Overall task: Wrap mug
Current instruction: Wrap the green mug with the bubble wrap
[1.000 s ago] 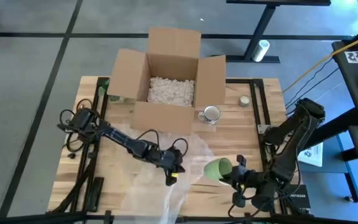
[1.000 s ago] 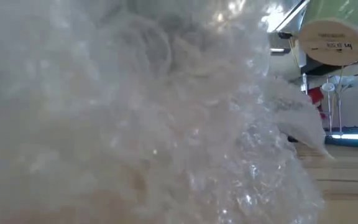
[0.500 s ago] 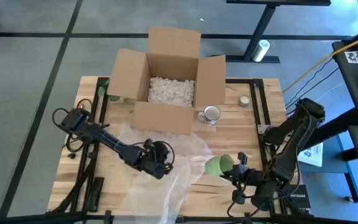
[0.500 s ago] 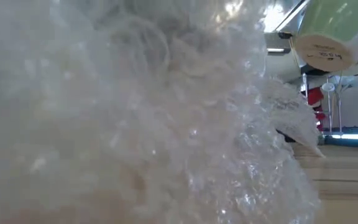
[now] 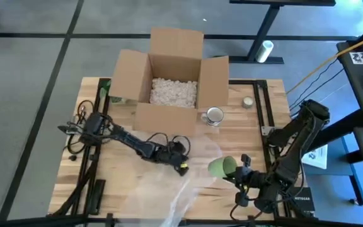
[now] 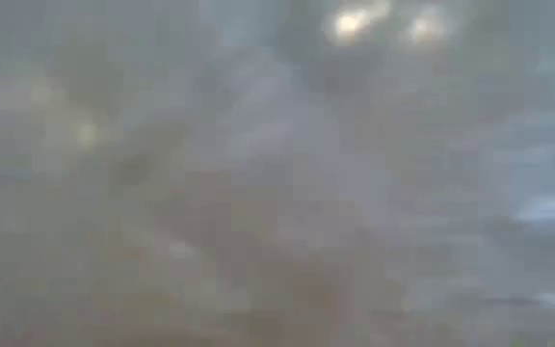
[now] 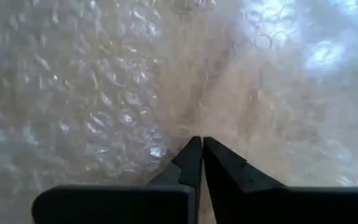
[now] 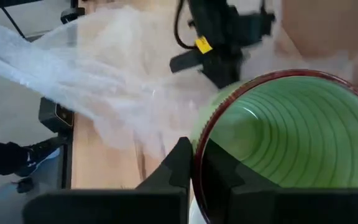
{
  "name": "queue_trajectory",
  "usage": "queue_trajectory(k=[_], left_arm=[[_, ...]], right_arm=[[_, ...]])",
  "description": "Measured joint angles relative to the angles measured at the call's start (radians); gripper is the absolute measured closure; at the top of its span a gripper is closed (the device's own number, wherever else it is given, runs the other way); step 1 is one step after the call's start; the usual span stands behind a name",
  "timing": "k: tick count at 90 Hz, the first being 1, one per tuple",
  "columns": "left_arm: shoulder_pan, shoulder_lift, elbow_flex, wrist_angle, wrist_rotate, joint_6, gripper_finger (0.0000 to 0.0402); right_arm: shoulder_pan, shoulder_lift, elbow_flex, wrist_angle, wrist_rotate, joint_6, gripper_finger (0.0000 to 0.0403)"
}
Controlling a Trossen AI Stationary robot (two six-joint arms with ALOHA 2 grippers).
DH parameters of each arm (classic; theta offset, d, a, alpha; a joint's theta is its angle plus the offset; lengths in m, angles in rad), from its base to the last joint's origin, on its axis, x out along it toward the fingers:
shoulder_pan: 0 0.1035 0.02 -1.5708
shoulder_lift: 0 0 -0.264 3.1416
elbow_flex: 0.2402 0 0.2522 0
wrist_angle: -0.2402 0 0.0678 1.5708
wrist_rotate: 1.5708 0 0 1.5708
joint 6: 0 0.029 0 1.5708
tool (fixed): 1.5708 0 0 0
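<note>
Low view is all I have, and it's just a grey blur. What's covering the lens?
Observer: Bubble wrap. The left gripper is shut on the sheet and holds it near the table's middle.
Operator: Where is the mug?
Observer: The green mug is at the right gripper, which pinches its rim, just right of the wrap.
Operator: Is the mug inside the wrap yet?
Observer: No. From above it sits at the sheet's edge, uncovered.
Operator: Anything else on the table?
Observer: An open cardboard box with white filler, a steel mug beside it.
</note>
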State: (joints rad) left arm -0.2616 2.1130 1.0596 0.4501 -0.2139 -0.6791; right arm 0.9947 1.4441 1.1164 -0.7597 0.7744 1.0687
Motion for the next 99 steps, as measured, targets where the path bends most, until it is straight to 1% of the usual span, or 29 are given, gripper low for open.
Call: queue_trajectory(k=[6, 12, 14, 22, 28, 33, 41, 53, 58, 68, 77, 87, 99], left_arm=[[0.010, 0.035, 0.013, 0.173, 0.151, 0.082, 0.0401], [0.011, 0.045, 0.022, 0.229, 0.245, 0.127, 0.0401], [0.012, 0.043, 0.025, 0.238, 0.262, 0.138, 0.0401], [0.012, 0.011, 0.036, 0.257, 0.268, 0.168, 0.0402], [0.013, -0.032, 0.043, 0.254, 0.261, 0.186, 0.0402], [0.013, -0.071, 0.044, 0.208, 0.242, 0.191, 0.0401], [-0.005, -0.141, 0.045, 0.056, 0.176, 0.205, 0.0402], [-0.055, -0.280, 0.053, -0.169, 0.091, 0.206, 0.0401], [-0.084, -0.331, 0.053, -0.266, 0.058, 0.178, 0.0401], [-0.157, -0.395, 0.051, -0.452, -0.015, 0.085, 0.0402], [-0.228, -0.423, 0.051, -0.564, -0.061, -0.032, 0.0402], [-0.311, -0.419, 0.051, -0.634, -0.062, -0.135, 0.0402], [-0.409, -0.421, 0.051, -0.637, -0.070, -0.221, 0.0402]], right_arm=[[0.000, 0.000, 0.000, -0.001, -0.001, -0.001, 0.0403], [0.000, 0.000, 0.000, -0.009, -0.005, -0.001, 0.0403], [0.000, 0.000, 0.000, -0.010, -0.006, -0.001, 0.0403], [0.000, 0.000, 0.000, -0.010, -0.006, -0.001, 0.0403], [0.000, 0.000, 0.000, -0.010, -0.007, -0.001, 0.0403], [0.000, 0.000, 0.000, -0.008, -0.007, 0.000, 0.0403], [0.000, 0.000, 0.000, -0.007, -0.007, 0.000, 0.0403], [0.000, 0.000, 0.000, -0.004, -0.007, 0.000, 0.0403], [0.000, 0.000, 0.000, -0.005, -0.007, 0.000, 0.0403], [0.000, 0.000, 0.000, -0.004, -0.006, -0.002, 0.0403], [0.000, 0.000, 0.000, -0.001, -0.006, -0.002, 0.0403], [0.000, 0.000, 0.000, 0.000, -0.007, -0.001, 0.0403], [0.000, 0.000, 0.000, 0.003, -0.007, -0.001, 0.0403]])
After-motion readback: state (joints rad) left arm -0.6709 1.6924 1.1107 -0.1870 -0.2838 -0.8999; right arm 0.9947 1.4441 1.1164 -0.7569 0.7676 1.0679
